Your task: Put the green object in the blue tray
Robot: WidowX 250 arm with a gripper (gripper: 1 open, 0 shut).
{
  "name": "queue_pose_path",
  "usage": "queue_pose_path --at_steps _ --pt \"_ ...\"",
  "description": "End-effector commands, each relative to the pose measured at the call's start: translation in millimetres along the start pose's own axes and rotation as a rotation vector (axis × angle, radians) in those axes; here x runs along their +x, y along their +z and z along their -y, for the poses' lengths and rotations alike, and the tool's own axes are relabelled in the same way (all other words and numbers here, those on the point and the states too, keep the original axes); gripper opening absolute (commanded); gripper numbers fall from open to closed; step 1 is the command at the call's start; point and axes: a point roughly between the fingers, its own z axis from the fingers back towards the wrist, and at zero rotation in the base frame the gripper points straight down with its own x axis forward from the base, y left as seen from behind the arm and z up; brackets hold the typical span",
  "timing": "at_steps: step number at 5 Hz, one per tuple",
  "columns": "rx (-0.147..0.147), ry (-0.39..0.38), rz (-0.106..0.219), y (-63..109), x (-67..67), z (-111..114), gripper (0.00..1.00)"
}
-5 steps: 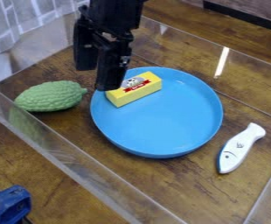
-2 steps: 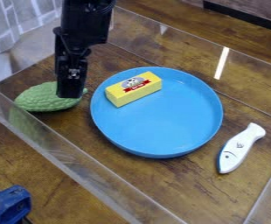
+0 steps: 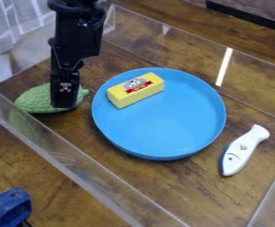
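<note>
left of blue tray | green object: bumpy, oval | claw: spread apart above it

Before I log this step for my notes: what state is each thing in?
Gripper: open, pointing down at the green object.
Green object: on the table, outside the tray.
Blue tray: holds only the yellow block.
Yellow block: lying in the tray.
White object: lying on the table.

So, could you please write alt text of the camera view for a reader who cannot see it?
A black robot gripper, open and pointing down, is over a green object on a wooden table. Right of it, a blue tray holds a yellow block, and a white object lies further right.
</note>
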Motion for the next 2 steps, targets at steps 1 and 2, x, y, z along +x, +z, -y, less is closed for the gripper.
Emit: queue_pose_path --at_steps 1,2 --pt "0.042 0.035 0.037 4.2 -0.5 -4.7 1.00" --pt "0.055 0.051 0.055 -2.6 1.4 -3.2 1.00"
